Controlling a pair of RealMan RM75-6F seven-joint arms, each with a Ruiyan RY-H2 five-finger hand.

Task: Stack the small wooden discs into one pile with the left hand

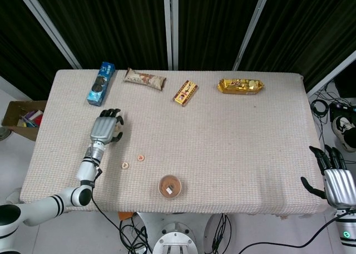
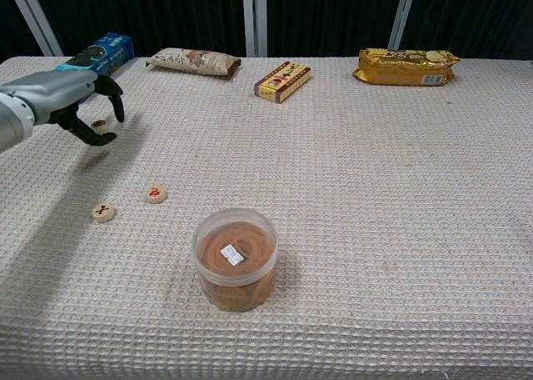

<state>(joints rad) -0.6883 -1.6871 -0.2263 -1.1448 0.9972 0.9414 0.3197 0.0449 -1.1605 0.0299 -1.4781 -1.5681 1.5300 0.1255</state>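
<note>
While the left hand is raised over the left part of the cloth-covered tabletop, a small round wooden disc lies on the cloth just beside its open fingertips, not held, in the chest view; in the head view that disc is partly hidden by the left hand. Two more small wooden discs are left lying flat on the cloth nearer the robot: one with a red mark and one with a dark mark, set near each other but apart. Just to their right, a clear round plastic tub of rubber bands is seen standing upright. Along the far edge are laid a blue biscuit packet, a beige snack wrapper, a small yellow-and-red box and a gold-wrapped pack. The right hand is held off the tabletop's right corner, fingers spread and nothing in its grasp, visible in the head view only.
</note>
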